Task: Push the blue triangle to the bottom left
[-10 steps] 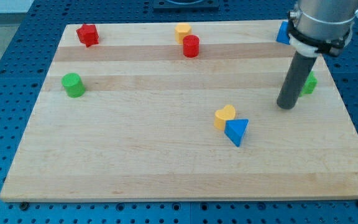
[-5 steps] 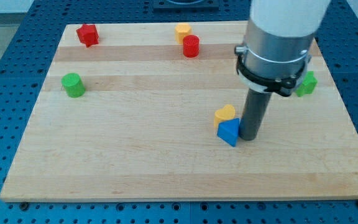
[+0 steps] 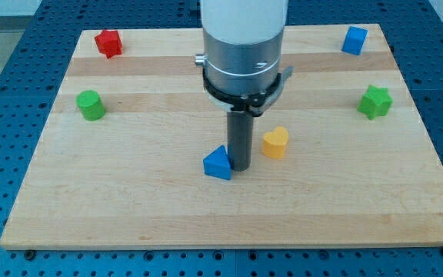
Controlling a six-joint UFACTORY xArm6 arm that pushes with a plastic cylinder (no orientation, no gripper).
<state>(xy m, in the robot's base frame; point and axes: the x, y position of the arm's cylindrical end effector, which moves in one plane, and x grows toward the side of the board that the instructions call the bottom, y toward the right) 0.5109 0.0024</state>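
Observation:
The blue triangle [image 3: 218, 164] lies on the wooden board [image 3: 129, 192], a little below its middle. My tip [image 3: 240, 168] touches the triangle's right side. The rod rises straight up from there into the grey arm body, which hides the board's top middle. A yellow heart-shaped block [image 3: 274, 142] sits just right of the rod, apart from the triangle.
A red block [image 3: 108, 42] is at the top left. A green cylinder [image 3: 91, 105] is at the left. A blue cube [image 3: 354, 40] is at the top right. A green star-shaped block [image 3: 375, 101] is at the right.
My tip has swept left from the board's right side and pushed the blue triangle left, away from the yellow heart. The arm now hides the red cylinder and the yellow block at the top.

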